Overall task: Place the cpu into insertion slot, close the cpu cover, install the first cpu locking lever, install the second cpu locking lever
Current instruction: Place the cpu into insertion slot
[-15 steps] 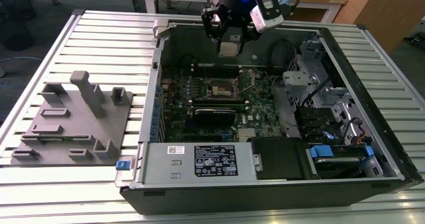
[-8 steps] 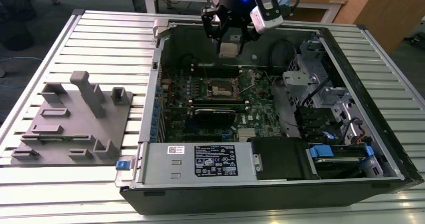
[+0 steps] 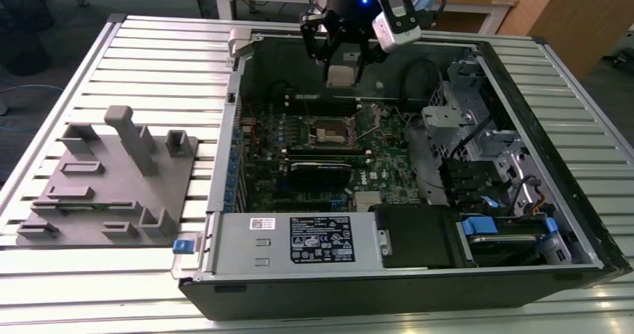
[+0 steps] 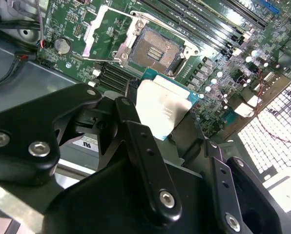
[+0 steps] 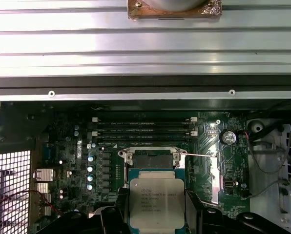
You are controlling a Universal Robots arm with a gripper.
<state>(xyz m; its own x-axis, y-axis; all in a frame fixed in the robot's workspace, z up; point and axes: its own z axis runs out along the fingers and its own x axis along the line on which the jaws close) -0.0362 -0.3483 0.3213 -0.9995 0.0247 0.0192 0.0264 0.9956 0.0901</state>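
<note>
In the second wrist view the pincer [image 4: 161,122] is pinching the cpu [image 4: 162,105] by two opposite edges, holding it above the board, near the slot [image 4: 155,49] but apart from it; the slot is lying open, its cover [image 4: 92,34] raised beside it; I judge a good placing is needing the chip level, squared over the contacts and set down without pressing.

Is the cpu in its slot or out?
Out. The hand grips the cpu above the board, short of the slot, whose golden contacts lie bare.
</note>
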